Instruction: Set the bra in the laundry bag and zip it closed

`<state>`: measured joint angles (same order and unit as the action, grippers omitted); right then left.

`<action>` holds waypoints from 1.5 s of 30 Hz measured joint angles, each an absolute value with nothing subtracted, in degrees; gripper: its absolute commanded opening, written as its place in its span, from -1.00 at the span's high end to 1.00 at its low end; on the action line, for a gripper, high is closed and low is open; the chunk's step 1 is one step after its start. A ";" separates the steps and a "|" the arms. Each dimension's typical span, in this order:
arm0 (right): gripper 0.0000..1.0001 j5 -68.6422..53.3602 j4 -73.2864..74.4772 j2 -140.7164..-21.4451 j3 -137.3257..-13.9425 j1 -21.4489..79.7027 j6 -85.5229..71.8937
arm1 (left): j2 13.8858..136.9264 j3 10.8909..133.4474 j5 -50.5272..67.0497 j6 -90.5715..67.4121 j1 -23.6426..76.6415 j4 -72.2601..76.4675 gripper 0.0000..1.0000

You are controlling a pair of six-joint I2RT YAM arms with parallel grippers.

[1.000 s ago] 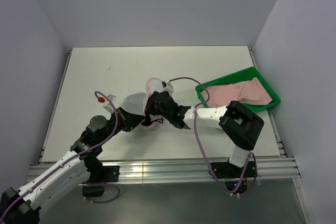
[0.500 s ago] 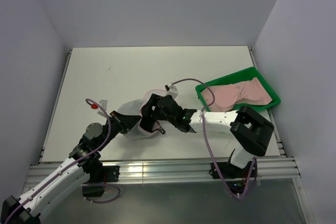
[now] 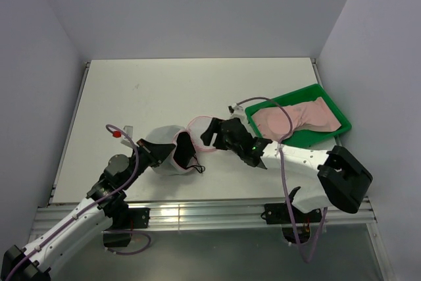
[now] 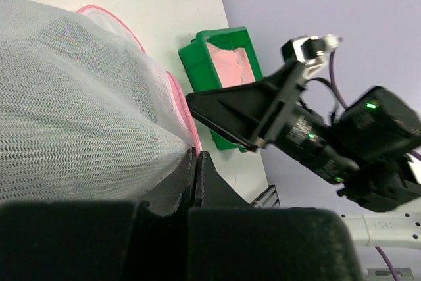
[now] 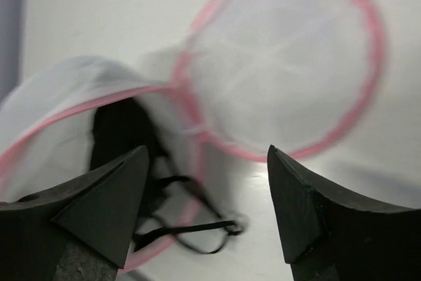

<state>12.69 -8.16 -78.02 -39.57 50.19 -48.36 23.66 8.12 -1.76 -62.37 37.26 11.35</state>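
Fingers (image 5: 99, 208) of the right gripper (image 3: 212, 135) stand wide apart and hold nothing. They point left across the table (image 3: 164, 90) at the mouth of the laundry bag (image 3: 164, 146). From the right wrist, the bag's pink rim and its flipped-open lid (image 5: 283, 57) show in the gap beyond the tips, not touched by them.

The green tray (image 3: 302, 138) sits at the table's right edge. In it lies a pale pink, rumpled cloth that fills most of the tray floor. It is on the far side of the right gripper from the fingertips, behind that gripper's back end, and well apart from the left gripper (image 3: 150, 153).

The laundry bag lies on its side near the front middle of the table, with its opening turned toward the right gripper. The left gripper's fingers (image 4: 195, 169) are pressed together on the pink rim at the bag's mouth. The round lid (image 3: 199, 126) is tilted up off the table, joined to the rim.

The black bra (image 3: 184, 151) with thin straps sits in the bag's mouth, one strap trailing out onto the table.
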 measured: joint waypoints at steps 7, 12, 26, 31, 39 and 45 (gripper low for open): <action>-0.20 16.71 -6.42 -82.11 -36.07 42.70 -48.25 | 23.90 8.01 -1.37 -62.02 37.26 11.42 1.00; -0.26 17.30 -7.79 -88.92 -36.93 40.56 -47.62 | 24.80 8.01 -1.32 -61.17 37.26 11.51 1.00; 1.00 19.18 -15.09 -92.27 -37.98 39.72 -46.00 | 28.77 8.05 -0.47 -59.16 37.10 12.60 1.00; 1.00 29.45 -6.17 -67.02 -36.36 46.83 -37.43 | 31.35 12.56 -1.50 -56.95 36.71 10.15 1.00; 1.00 42.44 10.96 -47.27 -57.21 64.99 -30.09 | 32.84 19.07 -2.24 -54.70 35.90 9.10 1.00; 1.00 46.19 18.00 -58.48 -58.59 67.35 -28.77 | 32.36 17.02 -1.80 -55.18 35.16 8.47 1.00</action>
<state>46.19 18.00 -58.48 -58.59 67.35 -28.77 32.36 17.02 -1.80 -55.18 35.16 8.47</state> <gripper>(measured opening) 0.008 0.015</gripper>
